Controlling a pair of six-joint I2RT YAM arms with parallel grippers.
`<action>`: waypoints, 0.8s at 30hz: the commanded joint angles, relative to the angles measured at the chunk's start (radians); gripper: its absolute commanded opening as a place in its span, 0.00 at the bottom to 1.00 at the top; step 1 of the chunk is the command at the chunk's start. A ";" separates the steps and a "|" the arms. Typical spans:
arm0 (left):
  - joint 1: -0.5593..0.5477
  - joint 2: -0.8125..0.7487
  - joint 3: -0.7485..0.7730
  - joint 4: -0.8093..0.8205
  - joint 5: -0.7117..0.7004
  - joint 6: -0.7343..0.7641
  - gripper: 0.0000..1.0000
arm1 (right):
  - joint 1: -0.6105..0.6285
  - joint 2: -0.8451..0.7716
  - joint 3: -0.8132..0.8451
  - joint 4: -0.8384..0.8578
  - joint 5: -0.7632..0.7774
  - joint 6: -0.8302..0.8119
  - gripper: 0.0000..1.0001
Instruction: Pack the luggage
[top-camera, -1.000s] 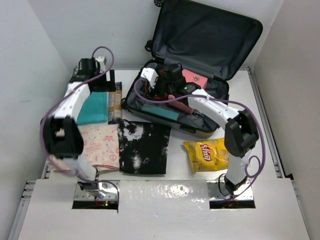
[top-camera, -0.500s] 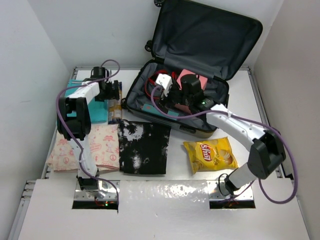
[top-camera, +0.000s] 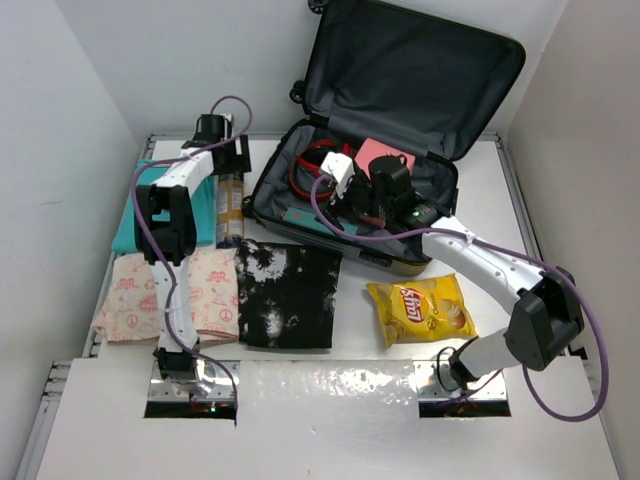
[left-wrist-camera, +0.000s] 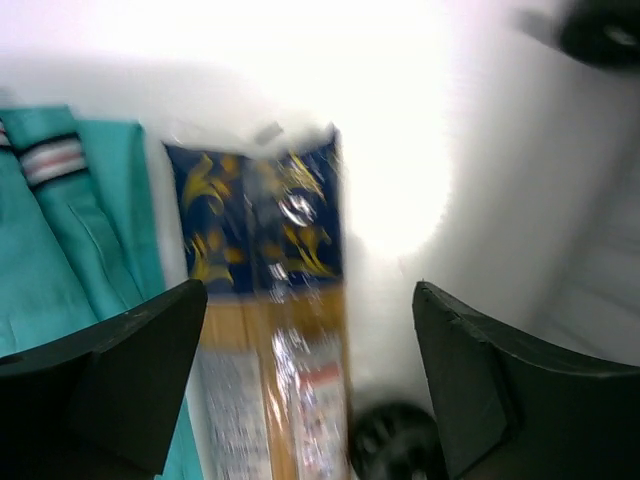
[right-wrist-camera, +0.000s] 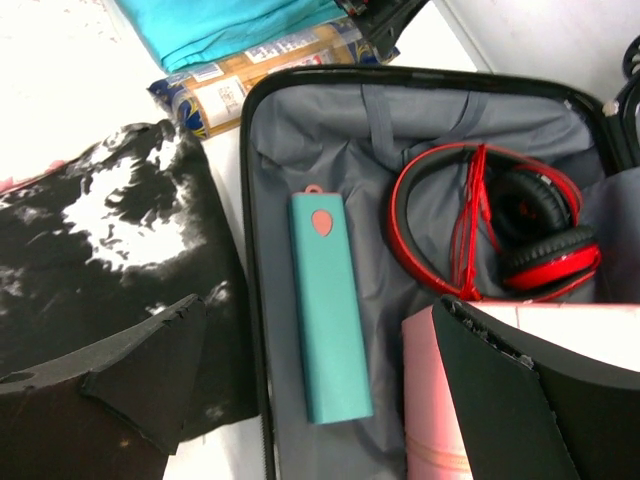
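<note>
**Top external:** The luggage (top-camera: 410, 80) lies open at the back middle of the table (top-camera: 480, 300), its lid propped up against the rear wall. In its lower half sit red headphones (top-camera: 305, 170), a teal case (top-camera: 315, 222) and a pink box (top-camera: 385, 153). My right gripper (top-camera: 362, 195) hangs over that lower half. My left gripper (top-camera: 232, 160) is at the far end of a pasta packet (top-camera: 232, 205), just left of the luggage. A teal garment (top-camera: 200, 215) lies beside the packet. Nearer my bases are a pink-patterned cloth (top-camera: 205, 300), a black-and-white cloth (top-camera: 285, 295) and a yellow chip bag (top-camera: 420, 310).

**Left wrist:** The picture is blurred. My left gripper (left-wrist-camera: 310, 300) has its fingers (left-wrist-camera: 100, 380) spread wide and holds nothing. The blue end of the pasta packet (left-wrist-camera: 265, 230) lies on the table below, between them. The teal garment (left-wrist-camera: 90, 230) meets the packet's left edge. A black wheel (left-wrist-camera: 395, 445) shows at the bottom.

**Right wrist:** My right gripper (right-wrist-camera: 320, 310) also has its fingers (right-wrist-camera: 100, 400) wide apart and empty, above the dark grey lining of the luggage (right-wrist-camera: 400, 120). The teal case (right-wrist-camera: 325, 300) lies flat near the left wall, with the red headphones (right-wrist-camera: 480, 220) to its right. The pink box (right-wrist-camera: 425, 400) is by my right finger. The black-and-white cloth (right-wrist-camera: 110, 230) lies outside the left rim.
</note>
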 joint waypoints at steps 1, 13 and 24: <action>-0.009 0.080 0.057 -0.055 -0.123 -0.035 0.84 | 0.006 -0.051 -0.011 -0.015 0.000 0.038 0.93; -0.011 0.068 -0.091 -0.063 -0.099 -0.065 0.85 | 0.009 -0.090 -0.069 -0.035 0.015 0.084 0.93; 0.017 0.093 0.056 -0.077 0.127 -0.058 0.00 | 0.008 -0.140 -0.087 -0.055 0.065 0.080 0.91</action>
